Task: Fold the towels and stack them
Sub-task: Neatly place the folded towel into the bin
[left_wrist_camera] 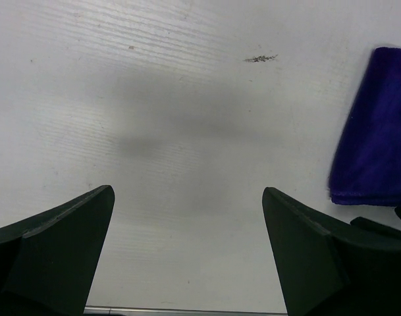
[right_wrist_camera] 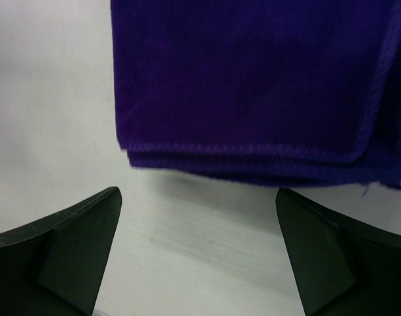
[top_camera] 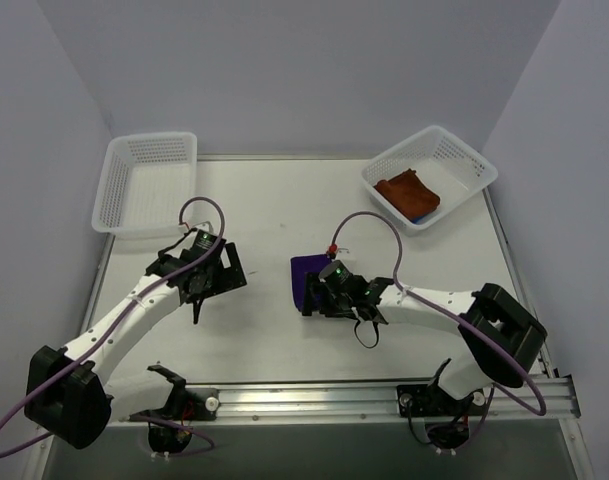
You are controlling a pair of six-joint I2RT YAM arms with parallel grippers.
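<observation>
White table (top_camera: 254,200): matte, ribbed; pale walls (top_camera: 284,70).
Purple towel (right_wrist_camera: 253,79): soft, folded, mid-table before my right gripper (right_wrist_camera: 198,191).
Rust towel (top_camera: 407,192): crumpled in mesh basket (top_camera: 471,158).
Left gripper (left_wrist_camera: 187,189): wide apart, empty, like right.

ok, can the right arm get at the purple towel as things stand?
Likely yes: the right gripper is open and sits just short of the near edge of the folded purple towel, with nothing between them or on top of it.

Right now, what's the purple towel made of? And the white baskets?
Purple towel: soft cloth, perhaps microfibre or terry. It has a matte, fuzzy nap, a stitched hem, and folded layers showing at its edge.
Baskets: white plastic, it seems. The mesh walls look stiff and slightly shiny, with rows of holes.
</observation>
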